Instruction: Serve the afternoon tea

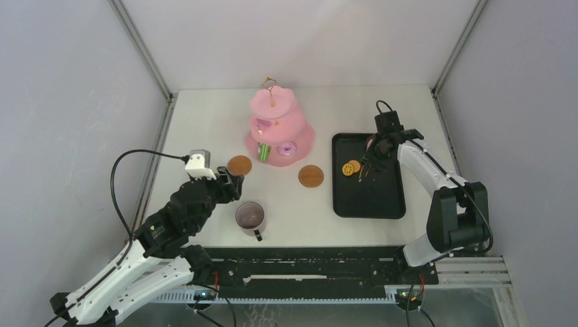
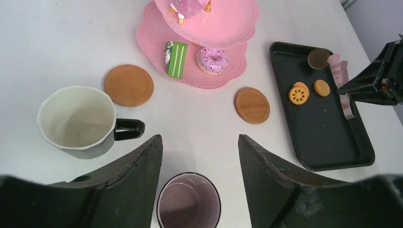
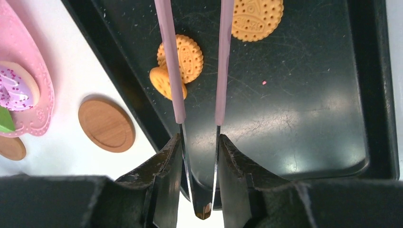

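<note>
The pink cake stand (image 1: 279,126) stands at mid-table, with a green pastry (image 2: 176,59) and a donut (image 2: 212,59) on its bottom tier. Two brown coasters (image 1: 239,165) (image 1: 310,176) lie bare in front of it. My left gripper (image 2: 199,137) is open, hovering beside a pale mug with a pink inside (image 2: 188,202). A second mug with a pale inside (image 2: 76,118) stands to its left. My right gripper (image 3: 199,137) holds thin pink-tipped tongs (image 3: 173,71), whose arms reach over biscuits (image 3: 183,59) on the black tray (image 1: 368,197).
A third biscuit (image 3: 256,16) and a small brown round piece (image 2: 318,58) also lie on the tray. Grey walls with metal posts enclose the table on three sides. The arms' base rail runs along the near edge.
</note>
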`<state>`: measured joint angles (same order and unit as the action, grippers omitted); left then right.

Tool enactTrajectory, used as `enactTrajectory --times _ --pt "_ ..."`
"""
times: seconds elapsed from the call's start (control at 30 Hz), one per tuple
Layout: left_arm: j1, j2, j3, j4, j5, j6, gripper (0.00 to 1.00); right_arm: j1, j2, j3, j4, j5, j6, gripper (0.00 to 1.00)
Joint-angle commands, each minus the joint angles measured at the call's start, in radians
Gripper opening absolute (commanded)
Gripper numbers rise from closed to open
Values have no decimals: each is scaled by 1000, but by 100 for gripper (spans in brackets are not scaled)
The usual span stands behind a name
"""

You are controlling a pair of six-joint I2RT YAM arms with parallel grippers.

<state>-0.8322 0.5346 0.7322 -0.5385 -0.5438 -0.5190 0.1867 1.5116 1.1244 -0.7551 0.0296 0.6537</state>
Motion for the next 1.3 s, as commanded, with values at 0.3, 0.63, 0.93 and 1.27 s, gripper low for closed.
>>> enactTrajectory --times 0.3,0.63,0.93,1.27 --pt "97 61 -17 96 94 10 66 -89 85 8 94 -49 -67 39" --pt "127 120 -10 126 126 12 65 -121 162 50 118 -86 -92 40" --pt "158 158 -9 149 149 11 65 -140 237 116 120 -101 -107 41" --pt "194 196 -5 176 167 14 64 -154 313 208 110 -112 -116 41"
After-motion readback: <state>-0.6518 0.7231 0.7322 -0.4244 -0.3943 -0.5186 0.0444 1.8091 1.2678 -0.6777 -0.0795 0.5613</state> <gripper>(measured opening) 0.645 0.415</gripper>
